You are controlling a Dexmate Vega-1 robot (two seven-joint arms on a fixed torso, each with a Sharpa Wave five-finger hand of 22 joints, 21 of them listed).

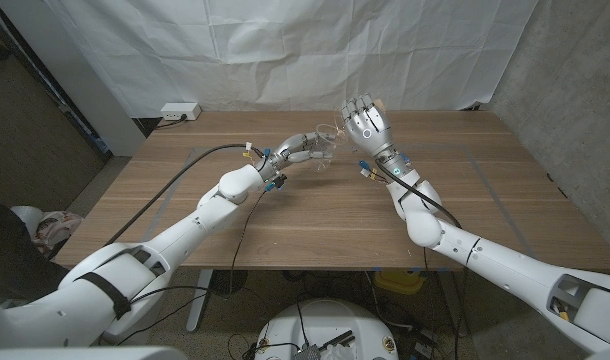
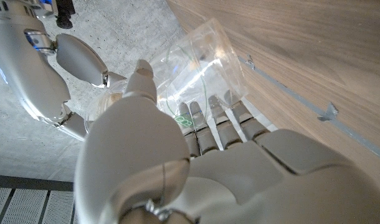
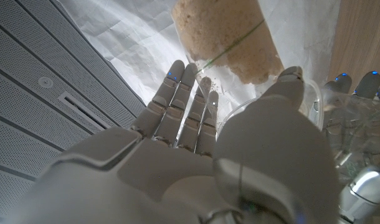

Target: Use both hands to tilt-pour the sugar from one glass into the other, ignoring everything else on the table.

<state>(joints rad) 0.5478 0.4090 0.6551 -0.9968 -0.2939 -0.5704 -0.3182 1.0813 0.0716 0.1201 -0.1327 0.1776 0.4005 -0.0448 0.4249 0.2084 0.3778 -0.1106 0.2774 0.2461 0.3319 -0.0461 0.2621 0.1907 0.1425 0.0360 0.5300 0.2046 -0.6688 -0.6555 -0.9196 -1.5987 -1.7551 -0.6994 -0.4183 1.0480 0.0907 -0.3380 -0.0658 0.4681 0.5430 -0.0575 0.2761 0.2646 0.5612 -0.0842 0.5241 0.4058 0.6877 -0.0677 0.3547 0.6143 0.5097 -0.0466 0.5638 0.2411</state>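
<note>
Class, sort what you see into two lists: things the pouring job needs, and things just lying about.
Needed: sugar glass, empty glass, left hand, right hand.

Lying about: power strip, white backdrop, table.

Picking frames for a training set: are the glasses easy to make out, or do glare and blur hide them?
Head view: sharp and evenly lit, but the clear glasses nearly vanish against the wood. Left wrist view: the empty glass shows bright streaks of glare, and the left hand up close looks soft. Right wrist view: the sugar glass is crisp, the white backdrop slightly washed out.
</note>
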